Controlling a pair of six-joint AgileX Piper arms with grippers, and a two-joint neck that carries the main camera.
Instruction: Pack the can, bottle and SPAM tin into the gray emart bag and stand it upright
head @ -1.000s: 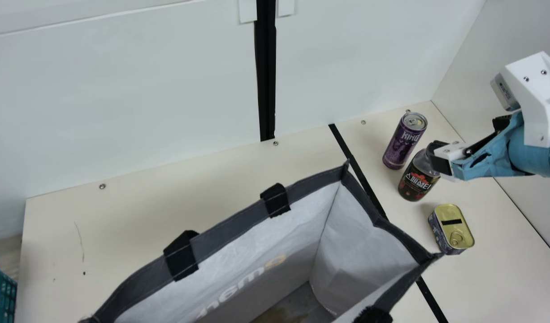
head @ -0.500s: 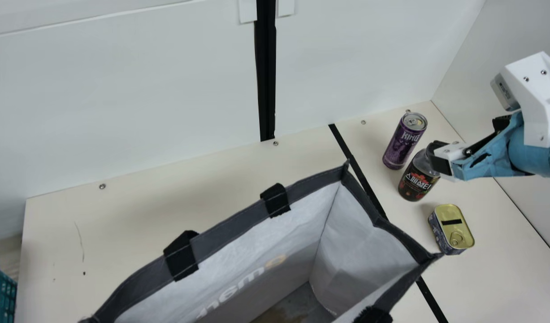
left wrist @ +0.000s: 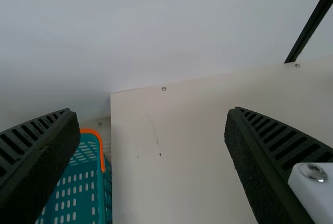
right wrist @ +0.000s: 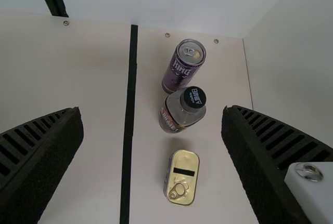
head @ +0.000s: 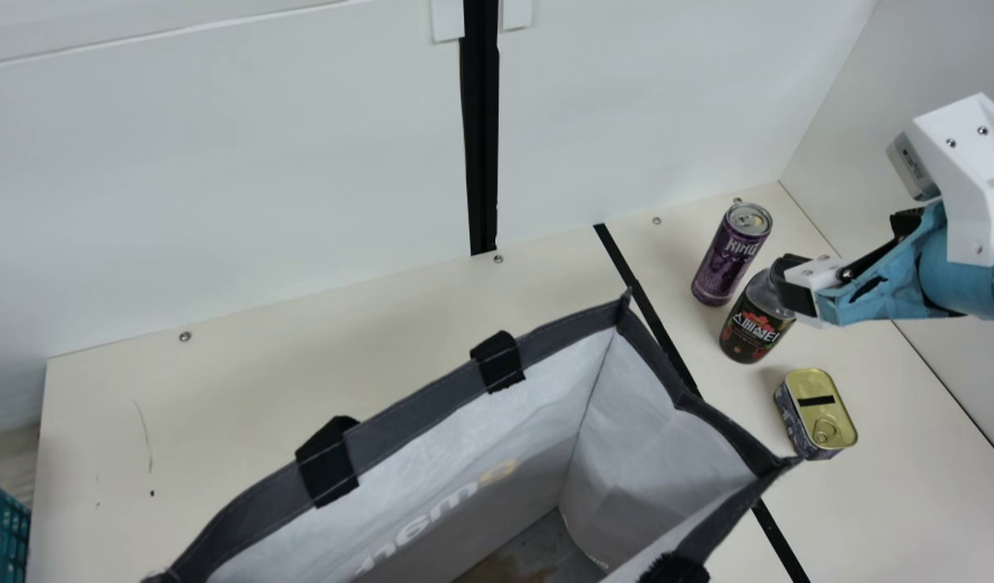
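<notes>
My right gripper (head: 791,285) hangs above the table at the right of the main view, overlapping the bottle's top there; the right wrist view has this gripper (right wrist: 152,122) open around nothing. The purple can (head: 731,255) stands upright at the back right. In front of it is the upright bottle (head: 756,320), its black cap (right wrist: 194,97) visible from the right wrist. Nearest is the SPAM tin (head: 816,411), gold lid up. The gray emart bag (head: 659,348) stands with its mouth open, left of the items. My left gripper (left wrist: 151,125) is open, with nothing between its fingers.
A teal basket (head: 6,526) with an orange handle sits beyond the table's left edge. White walls (head: 262,162) rise behind and at the right. Black tape (head: 638,283) runs across the table (head: 302,364) between the bag and the items.
</notes>
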